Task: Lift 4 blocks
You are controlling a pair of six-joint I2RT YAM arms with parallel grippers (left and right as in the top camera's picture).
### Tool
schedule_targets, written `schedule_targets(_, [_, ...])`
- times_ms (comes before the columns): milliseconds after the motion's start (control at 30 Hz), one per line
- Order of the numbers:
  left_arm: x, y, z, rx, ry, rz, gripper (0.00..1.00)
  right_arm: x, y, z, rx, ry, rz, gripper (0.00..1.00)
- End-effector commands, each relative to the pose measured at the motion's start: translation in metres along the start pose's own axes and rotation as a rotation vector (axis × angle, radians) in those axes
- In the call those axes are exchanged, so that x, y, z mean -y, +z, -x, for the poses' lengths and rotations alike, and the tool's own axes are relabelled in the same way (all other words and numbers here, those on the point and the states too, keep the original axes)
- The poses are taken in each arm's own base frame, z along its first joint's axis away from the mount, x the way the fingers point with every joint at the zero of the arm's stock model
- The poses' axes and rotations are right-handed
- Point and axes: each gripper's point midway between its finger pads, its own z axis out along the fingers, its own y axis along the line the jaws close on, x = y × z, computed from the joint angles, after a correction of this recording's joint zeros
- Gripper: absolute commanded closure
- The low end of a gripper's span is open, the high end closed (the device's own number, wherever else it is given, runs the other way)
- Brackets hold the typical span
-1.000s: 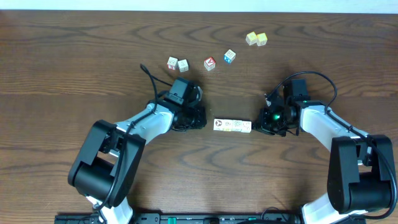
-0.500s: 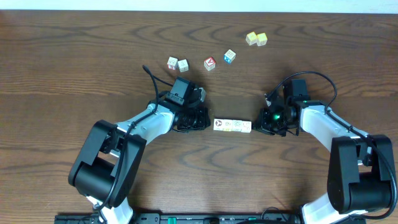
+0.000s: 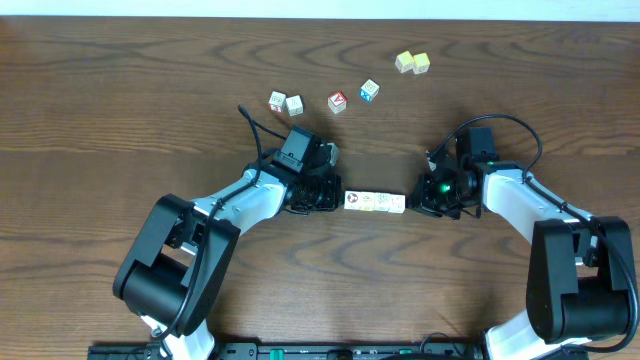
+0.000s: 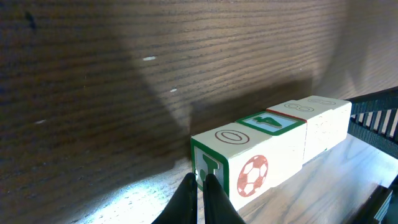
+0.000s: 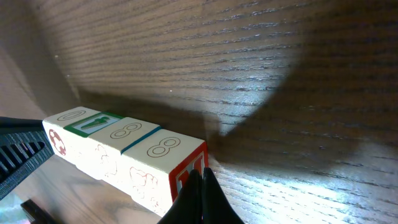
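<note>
Four cream blocks point(image 3: 375, 201) lie end to end as a short bar on the dark wood table, between my two arms. My left gripper point(image 3: 338, 199) is shut, its tips touching the bar's left end. In the left wrist view the shut left gripper point(image 4: 200, 180) presses on the green-framed end face of the blocks point(image 4: 267, 155), beside a red football print. My right gripper point(image 3: 411, 203) is shut too, at the bar's right end. In the right wrist view the right gripper point(image 5: 200, 177) meets the red-framed end face of the blocks point(image 5: 118, 149). Neither gripper holds anything between its fingers.
Loose cubes sit farther back: two pale cubes point(image 3: 285, 102), a red-faced cube point(image 3: 337, 102), a blue-faced cube point(image 3: 369, 90), and two pale yellow cubes point(image 3: 412, 62) near the table's far edge. Both arms' cables arch above their wrists.
My left arm has slid right, bringing its shut tips up against the bar's left end. The right arm and the blocks have stayed put.
</note>
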Motion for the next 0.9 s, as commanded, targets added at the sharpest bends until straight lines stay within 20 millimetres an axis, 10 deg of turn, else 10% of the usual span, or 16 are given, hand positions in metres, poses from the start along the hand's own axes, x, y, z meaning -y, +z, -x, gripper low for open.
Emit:
schedule_targets(0, [0.000, 0.002, -0.005, -0.017, -0.011, -0.009, 0.93, -0.003, 0.002, -0.003, -0.014, 0.011, 0.018, 0.99])
schedule_targets(867, [0.002, 0.004, -0.015, -0.051, -0.042, -0.001, 0.93, -0.005, 0.002, 0.003, 0.010, -0.005, 0.025, 0.99])
